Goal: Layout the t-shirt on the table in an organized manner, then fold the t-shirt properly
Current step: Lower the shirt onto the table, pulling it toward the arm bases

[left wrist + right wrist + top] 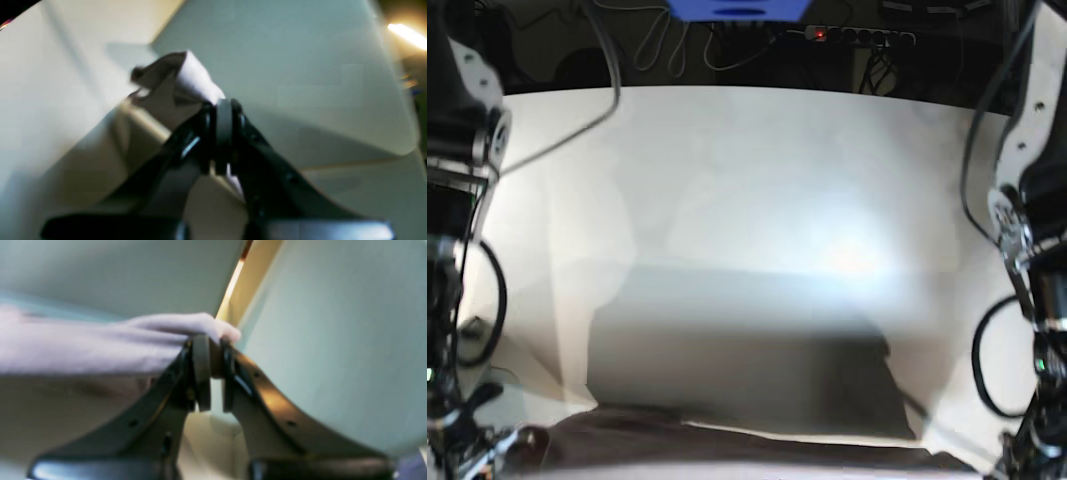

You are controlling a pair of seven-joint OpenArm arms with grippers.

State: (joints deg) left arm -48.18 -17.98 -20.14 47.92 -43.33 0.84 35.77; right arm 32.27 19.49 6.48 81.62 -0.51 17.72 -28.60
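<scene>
- The left gripper is clenched on a bunched corner of the t-shirt; a fold of mauve cloth sticks up past the fingertips.
- The right gripper is likewise clamped on the t-shirt's edge, with cloth running off to that view's left in a taut band.
- In the base view the t-shirt shows only as a dark strip along the near edge of the table, stretched between the two arms at the near corners. It seems lifted rather than lying flat, casting a broad shadow on the tabletop; whether any part touches the surface I cannot tell.
- Handling, as a judgement: the cloth is light, soft and limp, so it will sag and crease wherever it is not held. It should not slip while pinched firmly.
- Best holds are probably at matching corners of one edge, shoulders or hem, so the shirt hangs evenly and can be laid flat toward the table's middle.
</scene>
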